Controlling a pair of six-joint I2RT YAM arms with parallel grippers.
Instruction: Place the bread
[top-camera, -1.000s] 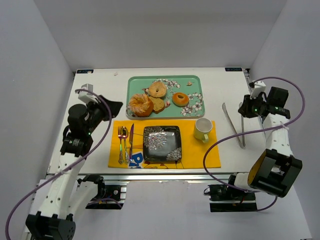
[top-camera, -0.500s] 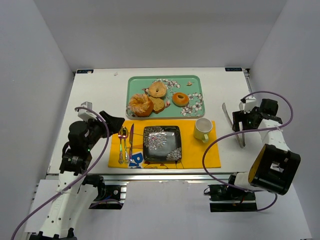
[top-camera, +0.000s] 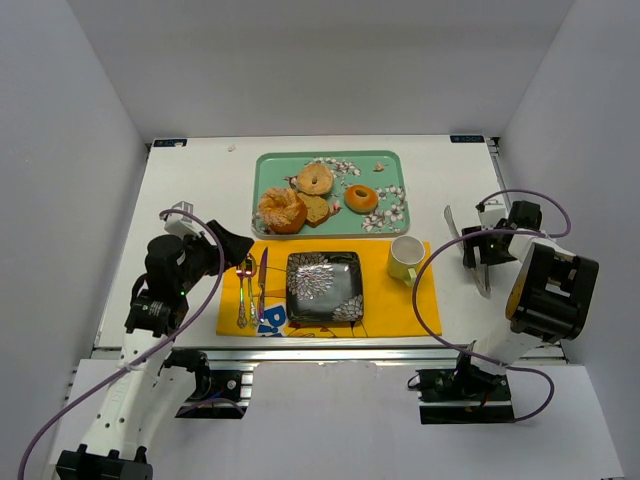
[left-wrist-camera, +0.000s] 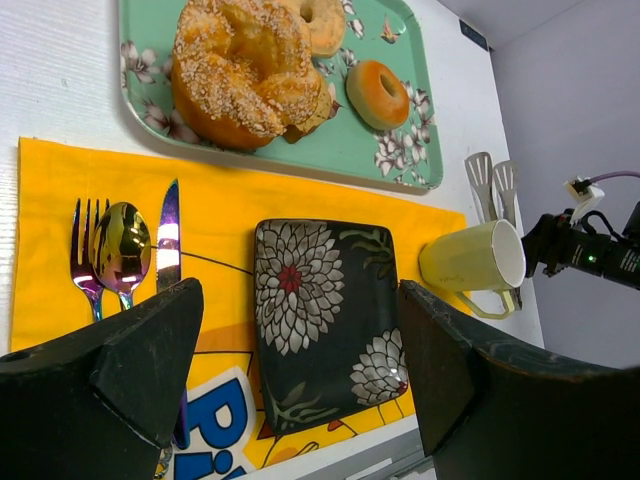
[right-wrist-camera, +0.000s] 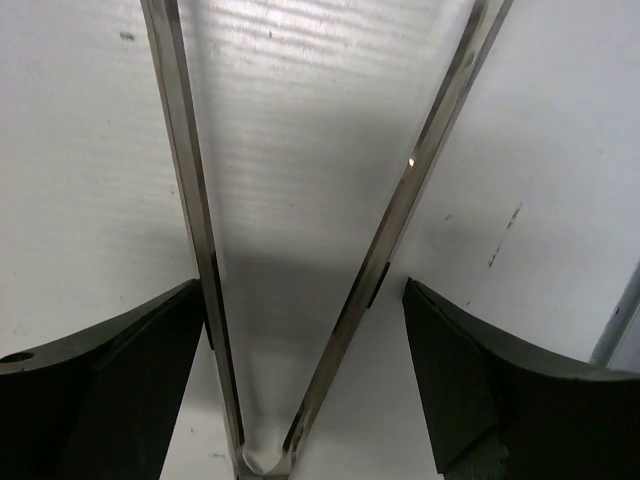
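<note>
The white tabletop (top-camera: 200, 190) carries a yellow placemat (top-camera: 400, 305) at its near edge, with a green tray (top-camera: 268, 165) just behind it. A black flowered plate (top-camera: 322, 285) lies mid-placemat. On the tray, the ridged bun (top-camera: 281, 210) sits at the left and the pale bagel (top-camera: 315, 179) behind it. The wedge slice (top-camera: 318, 209) touches the bun's right side, and the glossy ring (top-camera: 361, 198) lies apart, further right. My left jaws stand apart near the cutlery (top-camera: 248, 285), holding nothing. My right jaws stand wide apart, straddling the tongs (right-wrist-camera: 190, 180) right of the mug (top-camera: 405, 258).
</note>
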